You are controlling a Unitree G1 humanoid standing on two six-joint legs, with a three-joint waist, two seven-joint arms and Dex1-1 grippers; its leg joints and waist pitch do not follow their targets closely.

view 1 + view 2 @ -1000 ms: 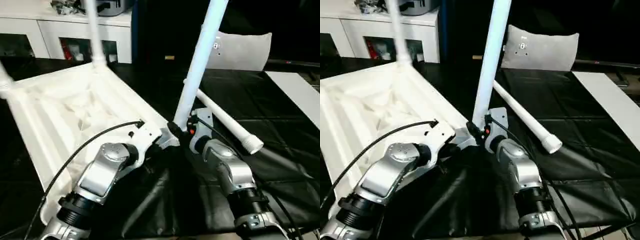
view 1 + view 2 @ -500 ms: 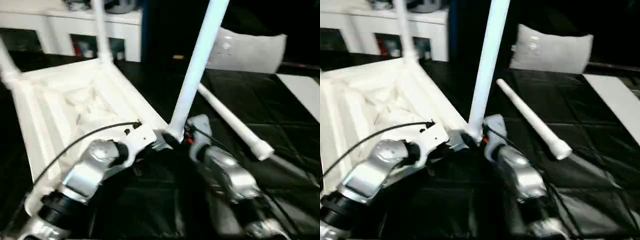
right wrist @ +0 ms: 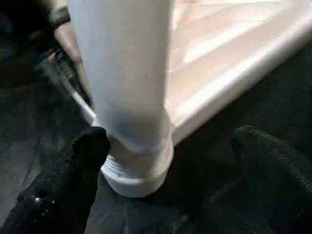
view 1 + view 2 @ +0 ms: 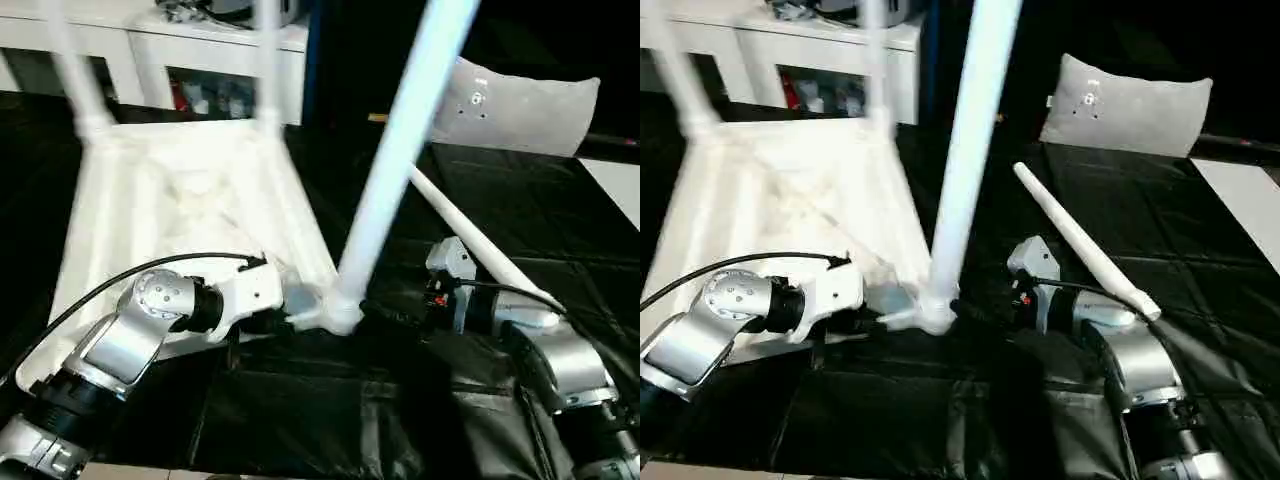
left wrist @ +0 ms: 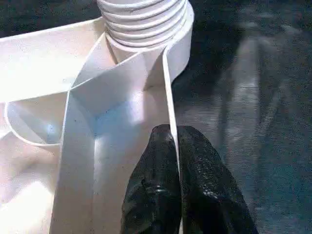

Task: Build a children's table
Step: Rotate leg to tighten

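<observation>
Left claw pinching tabletop rim, right claw spread around the near-corner leg.

Tabletop (image 4: 180, 200) lies upside down on the black-covered surface (image 4: 300, 430); left claw (image 5: 174, 146) clenched on its thin rim wall just short of the corner socket (image 5: 146, 24); a leg (image 4: 400, 160) stands in that socket, tilted, ribbed end visible; right claw (image 3: 165, 146) released, one finger (image 3: 83, 161) touching the leg base, the other finger well apart on the far side; two more legs (image 4: 75, 80) stand upright at the far corners; fourth leg (image 4: 1080, 245) lies loose on the surface beyond the right claw; grey cushion (image 4: 1130, 105) farther back.
</observation>
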